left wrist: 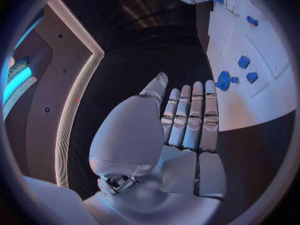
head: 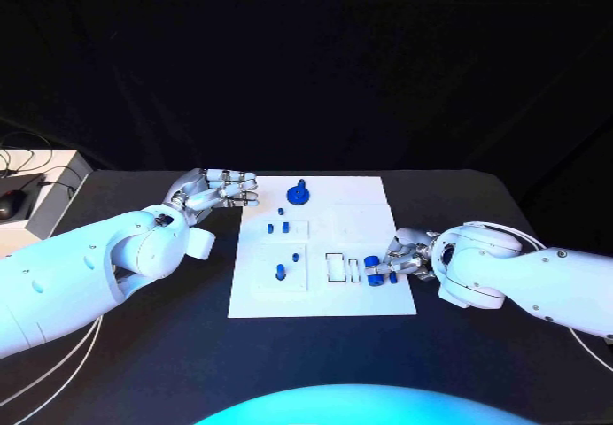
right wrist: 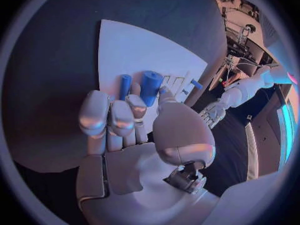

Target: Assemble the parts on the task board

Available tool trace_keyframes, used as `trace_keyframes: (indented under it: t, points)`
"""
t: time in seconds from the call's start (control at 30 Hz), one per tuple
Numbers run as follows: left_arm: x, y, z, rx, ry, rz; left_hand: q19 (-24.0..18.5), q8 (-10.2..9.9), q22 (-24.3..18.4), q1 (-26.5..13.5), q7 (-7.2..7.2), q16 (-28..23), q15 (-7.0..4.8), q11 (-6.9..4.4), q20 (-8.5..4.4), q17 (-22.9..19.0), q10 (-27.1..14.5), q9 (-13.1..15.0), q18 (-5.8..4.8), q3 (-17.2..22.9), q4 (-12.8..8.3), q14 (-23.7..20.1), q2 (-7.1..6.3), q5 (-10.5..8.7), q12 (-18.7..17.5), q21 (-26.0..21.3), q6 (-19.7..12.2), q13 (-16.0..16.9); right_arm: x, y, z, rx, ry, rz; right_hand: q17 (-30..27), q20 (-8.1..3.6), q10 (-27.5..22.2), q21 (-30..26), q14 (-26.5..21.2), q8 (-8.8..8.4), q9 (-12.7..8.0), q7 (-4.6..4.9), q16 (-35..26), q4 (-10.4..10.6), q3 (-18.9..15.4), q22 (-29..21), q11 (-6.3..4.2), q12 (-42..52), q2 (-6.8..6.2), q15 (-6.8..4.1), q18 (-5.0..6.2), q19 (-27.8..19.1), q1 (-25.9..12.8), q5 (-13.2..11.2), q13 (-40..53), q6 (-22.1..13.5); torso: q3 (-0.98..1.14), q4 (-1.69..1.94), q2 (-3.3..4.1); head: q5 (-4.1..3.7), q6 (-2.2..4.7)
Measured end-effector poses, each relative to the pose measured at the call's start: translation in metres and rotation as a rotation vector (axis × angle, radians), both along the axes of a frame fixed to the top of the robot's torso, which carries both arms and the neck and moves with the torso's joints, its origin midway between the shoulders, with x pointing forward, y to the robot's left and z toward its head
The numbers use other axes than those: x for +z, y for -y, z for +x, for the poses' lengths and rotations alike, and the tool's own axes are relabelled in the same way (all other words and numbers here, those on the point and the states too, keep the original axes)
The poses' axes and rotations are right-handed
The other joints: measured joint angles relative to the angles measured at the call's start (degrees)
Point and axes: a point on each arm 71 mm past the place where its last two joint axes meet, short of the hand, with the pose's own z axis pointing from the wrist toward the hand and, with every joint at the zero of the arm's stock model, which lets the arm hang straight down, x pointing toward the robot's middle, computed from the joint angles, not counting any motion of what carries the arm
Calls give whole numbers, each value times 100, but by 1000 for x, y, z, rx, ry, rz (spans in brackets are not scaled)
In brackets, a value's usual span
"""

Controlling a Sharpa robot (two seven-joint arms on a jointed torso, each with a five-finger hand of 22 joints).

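Observation:
The white task board (head: pixel 320 297) lies mid-table. On it stand a blue round knobbed part (head: pixel 299 194) at the far end and several small blue parts, among them one (head: pixel 280 270) on a raised square. My right hand (head: pixel 402 257) rests at the board's right edge. Its thumb and a finger pinch the end of a thick blue cylinder (right wrist: pixel 150 85), with a thinner blue cylinder (right wrist: pixel 125 86) lying beside it. My left hand (head: pixel 214 189) hovers at the board's far left corner, fingers straight and together (left wrist: pixel 190 120), holding nothing. The knobbed part (left wrist: pixel 224 80) sits just beyond its fingertips.
A white desk (head: pixel 51 181) with a dark mouse (head: pixel 11 204) and cables stands off the table's left edge. Bare black table (head: pixel 153 354) surrounds the board. White rectangular slots (head: pixel 335 266) sit beside the two cylinders.

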Motion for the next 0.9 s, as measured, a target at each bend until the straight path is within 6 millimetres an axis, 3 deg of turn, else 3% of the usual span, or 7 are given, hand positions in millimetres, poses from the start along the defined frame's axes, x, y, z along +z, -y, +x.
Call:
trace_keyframes:
  t: [0.33, 0.43, 0.63, 0.73, 0.9]
  points:
    - [0, -1, 0, 1, 0, 1, 0, 0, 0, 0, 0, 0, 0, 0, 0, 0, 0, 0, 0, 0, 0, 0, 0, 0, 0, 0, 0, 0, -7, -11, 2, 30, 8, -18, 22, 0, 0, 22, 0, -29, 96, 15, 0, 8, 118, 4, 0, 0, -30, 0, 0, 0, -30, -39, -1, 28, -7, 9, 5, 5, -19]
    - [0, -2, 0, 1, -1, 2, 0, 0, -1, 0, 0, 0, 0, 0, 0, 0, 0, 0, 0, -25, 25, 0, 0, 0, 0, 0, 0, 0, -7, -13, 3, 34, 13, -22, 25, 0, 0, 22, 0, -32, 113, 16, 0, -13, 136, 4, 1, 0, -30, 0, 0, -1, -30, 84, -1, 36, -10, 9, 5, 3, -25]
    - [0, -2, -1, 1, -2, 2, 0, 0, -1, 0, 0, 0, 1, 0, 0, -1, 0, 0, 0, -32, 32, 0, 0, 0, 0, 0, 0, 0, -7, -15, 5, 39, 19, -25, 36, 1, 11, 28, 0, -66, 153, 24, 0, -198, 83, 4, 11, 0, 20, 1, 0, -1, 8, 556, -1, 62, -10, 5, 5, 21, -38]
    - [0, -2, -1, 1, -2, 3, 0, 0, -1, 0, 0, 0, 1, 0, 0, 0, 0, 0, 0, -32, 32, -1, 0, 0, 0, 0, 0, 0, -7, -17, 5, 41, 22, -21, 55, -2, 17, 61, 0, -91, 160, 26, 23, -287, 124, 3, 15, 0, 129, 2, -5, 2, 59, 995, -2, 77, -10, 5, 3, 29, -44]
    - [0, -3, -1, 1, -4, 4, 0, 0, -1, 0, 0, 0, 1, 0, 0, -1, 0, 0, 0, -42, 21, -1, 0, 0, 0, 0, 0, 0, -7, -16, 3, 26, 23, -3, 91, -21, 43, 145, 13, -73, 184, 7, 33, -346, 67, 3, -2, 0, 139, -10, -46, 21, 50, 1617, 1, 98, -5, 3, 3, 45, -45]
